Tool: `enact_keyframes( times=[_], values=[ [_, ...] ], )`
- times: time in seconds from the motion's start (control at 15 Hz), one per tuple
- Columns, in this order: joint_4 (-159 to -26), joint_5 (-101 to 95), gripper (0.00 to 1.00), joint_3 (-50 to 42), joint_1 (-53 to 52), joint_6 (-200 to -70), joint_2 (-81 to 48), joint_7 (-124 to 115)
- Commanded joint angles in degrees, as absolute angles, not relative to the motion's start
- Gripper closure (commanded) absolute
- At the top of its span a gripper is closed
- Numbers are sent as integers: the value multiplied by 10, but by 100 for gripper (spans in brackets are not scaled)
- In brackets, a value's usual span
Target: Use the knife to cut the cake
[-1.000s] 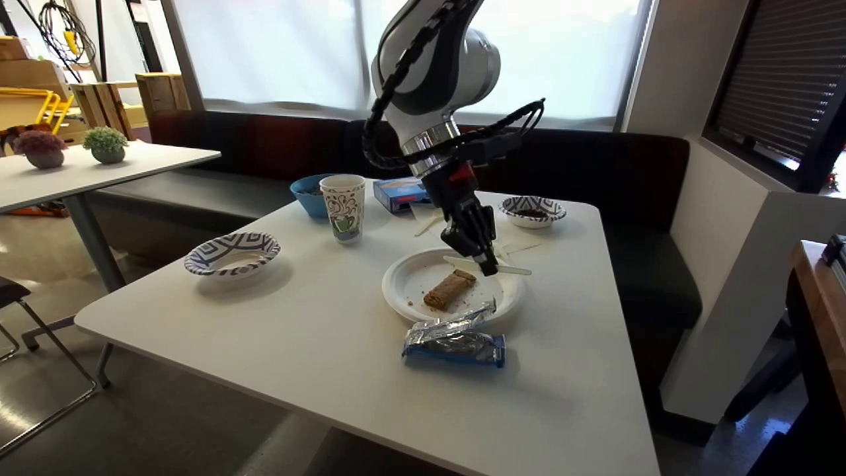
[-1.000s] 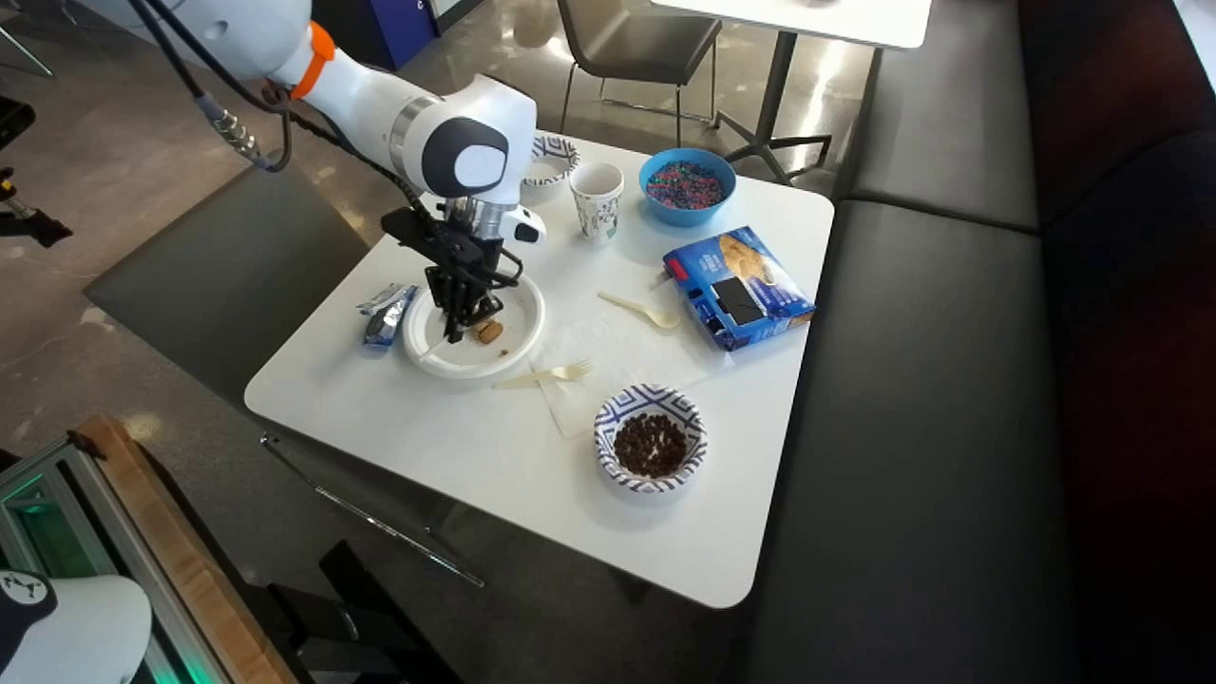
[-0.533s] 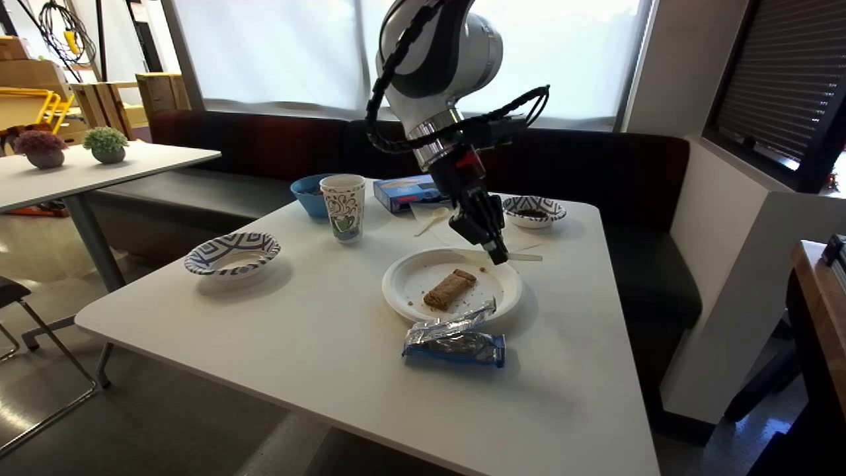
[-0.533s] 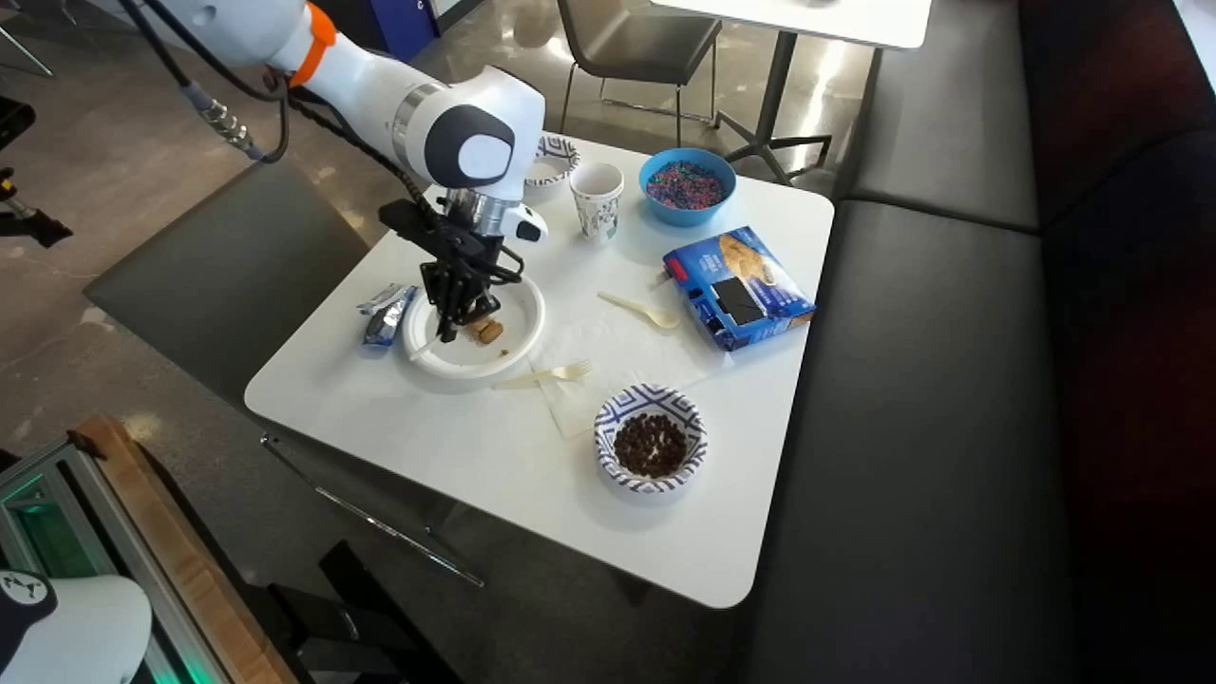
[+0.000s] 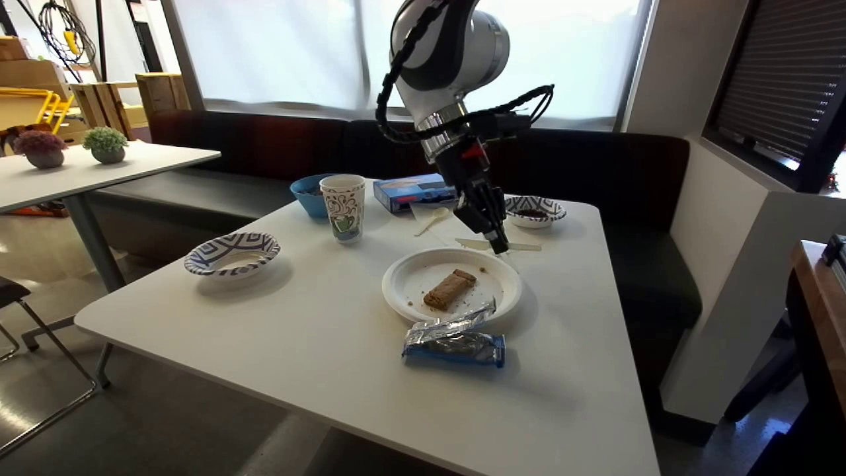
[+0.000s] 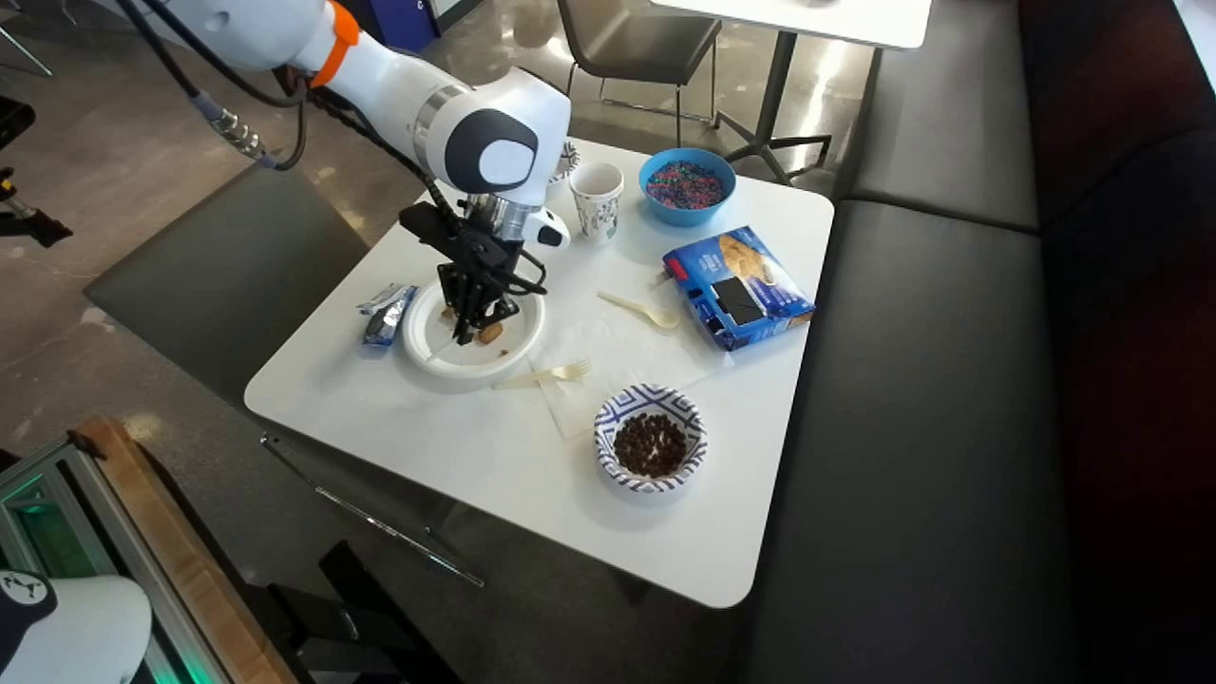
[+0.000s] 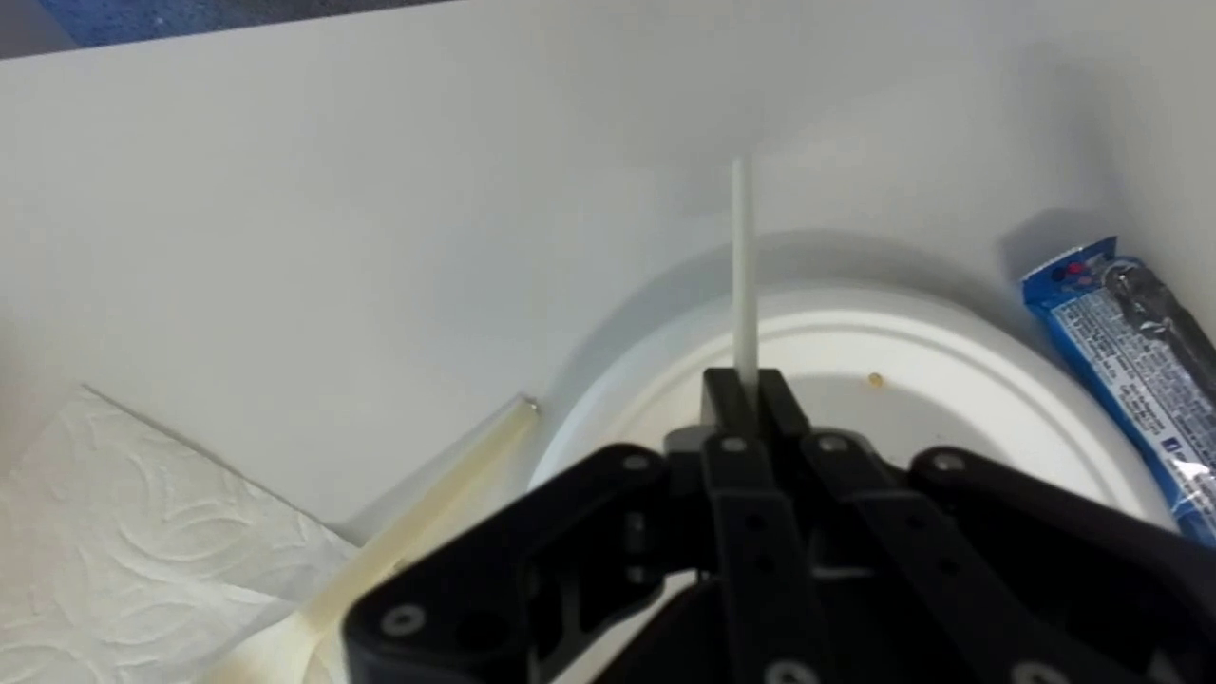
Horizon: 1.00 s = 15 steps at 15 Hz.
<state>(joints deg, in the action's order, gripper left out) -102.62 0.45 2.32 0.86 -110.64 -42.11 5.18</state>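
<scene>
The cake (image 5: 451, 289) is a brown slab lying on the round white plate (image 5: 406, 277), with crumbs around it. In an exterior view the arm partly hides the cake (image 6: 489, 332); in the wrist view it is hidden. My gripper (image 5: 500, 247) is shut on the pale knife (image 5: 527, 247) and holds it level above the plate's far edge, apart from the cake. In the wrist view the knife (image 7: 744, 266) sticks out from between the fingertips (image 7: 755, 385), across the plate rim (image 7: 855, 318). I cannot tell whether the cake is cut.
A blue-silver packet (image 5: 456, 345) lies against the plate's near side. A fork (image 6: 541, 376), a spoon (image 6: 641, 309) and a napkin (image 6: 617, 356) lie beside the plate. A cup (image 5: 344, 210), a blue bowl (image 6: 689, 215), a blue box (image 6: 779, 290) and patterned bowls (image 6: 608, 408) stand around.
My gripper has lifted the knife up a little. The cake, plate and packet have not moved.
</scene>
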Motion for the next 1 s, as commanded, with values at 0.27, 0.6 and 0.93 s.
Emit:
enact_keyframes(
  times=[0.27, 0.6, 0.93],
  values=[
    [-967, 45, 99, 10, 33, -1090, -443, 35],
    [-905, 63, 99, -7, 59, -1081, -480, 20],
    [-842, 94, 99, -6, 77, -1082, -530, 3]
  ],
)
